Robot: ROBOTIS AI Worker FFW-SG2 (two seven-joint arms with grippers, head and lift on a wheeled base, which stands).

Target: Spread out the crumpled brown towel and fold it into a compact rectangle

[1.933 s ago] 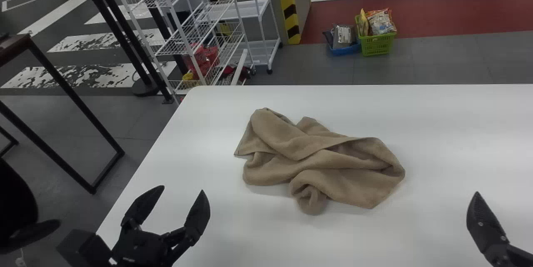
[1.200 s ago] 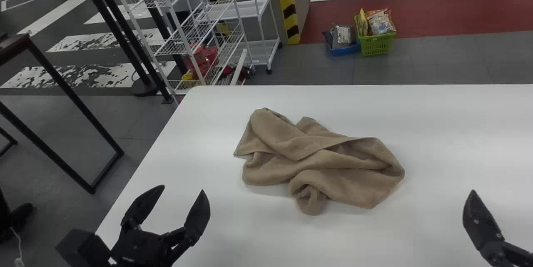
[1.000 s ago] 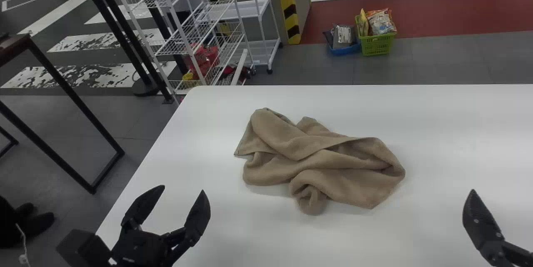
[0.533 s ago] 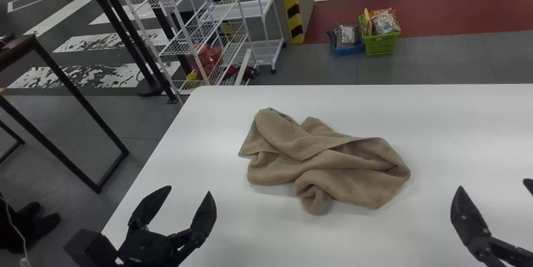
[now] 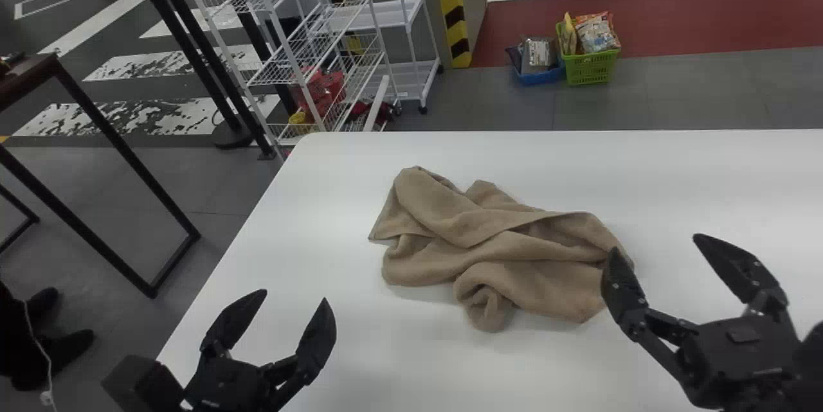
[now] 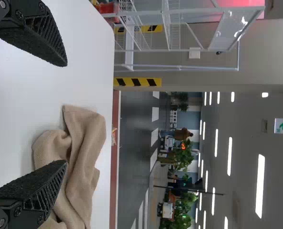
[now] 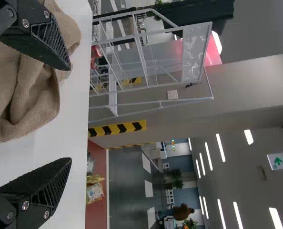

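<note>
The brown towel (image 5: 495,245) lies crumpled on the white table (image 5: 334,193), a loose corner pointing left and a rolled fold toward the front. At its right end my right gripper (image 5: 654,243) stands open, its left finger overlapping the towel's edge in the head view; contact cannot be told. My left gripper (image 5: 295,297) is open near the table's left edge, in front and to the left of the cloth. In the left wrist view that gripper (image 6: 66,113) has the towel (image 6: 84,143) beyond its fingers. In the right wrist view, the right gripper (image 7: 71,113) shows the towel (image 7: 32,95) between and behind its spread fingers.
Beyond the table's back left corner stands a white wire rack (image 5: 289,45). Green (image 5: 590,67) and blue (image 5: 539,75) baskets with packets sit on the floor behind. A dark table frame (image 5: 122,135) is off to the left.
My right gripper has come in leftward and forward to the towel's right end, both fingers now in the head view. The towel and left gripper look nearly the same, apart from a slight view shift.
</note>
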